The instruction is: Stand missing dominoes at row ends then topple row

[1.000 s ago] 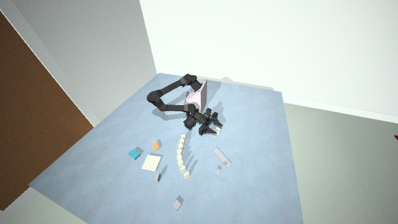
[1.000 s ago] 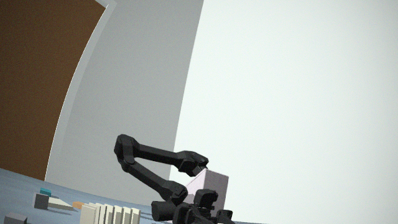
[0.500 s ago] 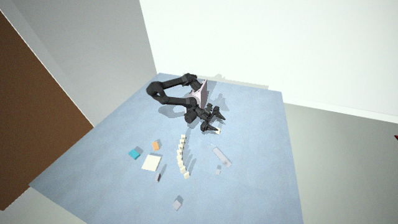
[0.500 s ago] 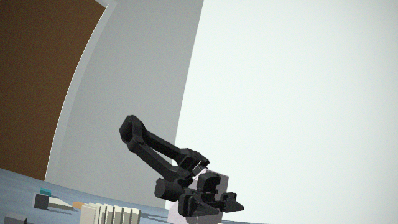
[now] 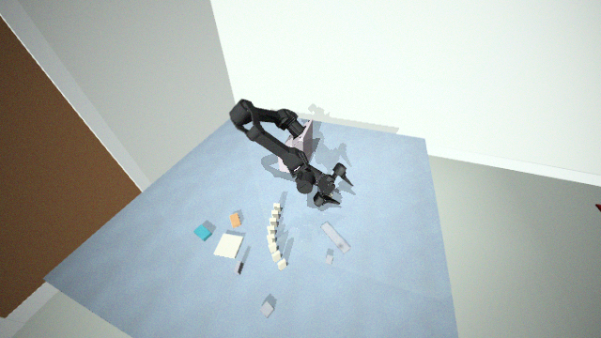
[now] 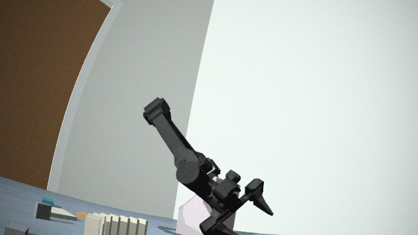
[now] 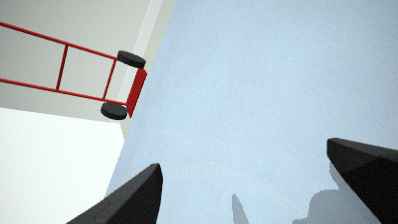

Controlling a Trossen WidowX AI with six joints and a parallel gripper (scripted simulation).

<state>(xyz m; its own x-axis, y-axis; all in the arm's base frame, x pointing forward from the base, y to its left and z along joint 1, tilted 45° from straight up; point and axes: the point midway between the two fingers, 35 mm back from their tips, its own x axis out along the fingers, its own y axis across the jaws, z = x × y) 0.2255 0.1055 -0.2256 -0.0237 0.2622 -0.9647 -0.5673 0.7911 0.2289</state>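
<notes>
Currently, the curved row of upright cream rectangular dominoes (image 5: 272, 231) (image 6: 119, 225) stands on the blue tabletop (image 5: 390, 225) (image 6: 19, 192) (image 7: 250, 90). Up and to the right of that row in the top view, the black two-fingered gripper (image 5: 339, 193) (image 6: 249, 223) (image 7: 242, 159) is spread wide, with nothing grasped. Left of the row lie a flat cream square block (image 5: 229, 246) and a small orange block (image 5: 235, 220) (image 6: 81, 215); right of it, a long grey bar (image 5: 335, 238).

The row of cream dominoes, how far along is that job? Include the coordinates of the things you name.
The curved row of dominoes (image 5: 271, 229) (image 6: 123, 226) stands upright, so the final push is left. Nothing is in hand: the gripper (image 5: 346, 193) (image 6: 255, 224) (image 7: 242, 159) is open, off to one side of the row. I can't tell whether any missing dominoes have been added; any that haven't must go in first.
</notes>
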